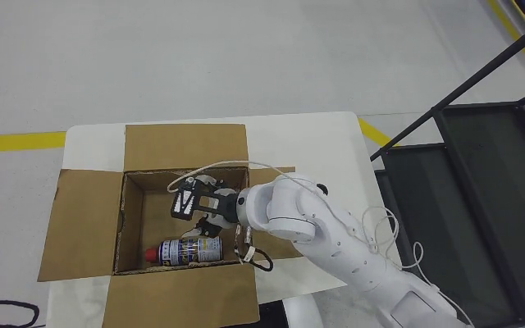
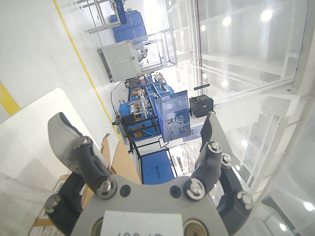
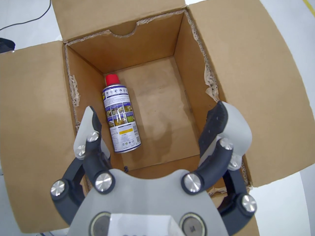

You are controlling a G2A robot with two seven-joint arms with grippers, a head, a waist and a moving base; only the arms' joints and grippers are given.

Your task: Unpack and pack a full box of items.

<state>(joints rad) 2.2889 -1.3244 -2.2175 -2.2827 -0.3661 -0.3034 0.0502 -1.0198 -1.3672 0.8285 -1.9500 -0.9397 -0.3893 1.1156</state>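
The right gripper (image 3: 153, 114), jaws spread, hangs over the open cardboard box (image 3: 152, 40). Below it, nearer one finger, a red-capped spray can (image 3: 120, 116) lies on the floor beside a box wall. The left gripper (image 2: 134, 119), also spread, points away past the table (image 2: 32, 128).

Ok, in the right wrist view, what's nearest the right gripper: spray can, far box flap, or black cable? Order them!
1. Spray can, lying in the box by the right gripper.
2. Far box flap, folded out from the opening.
3. Black cable, on the floor beyond the box.
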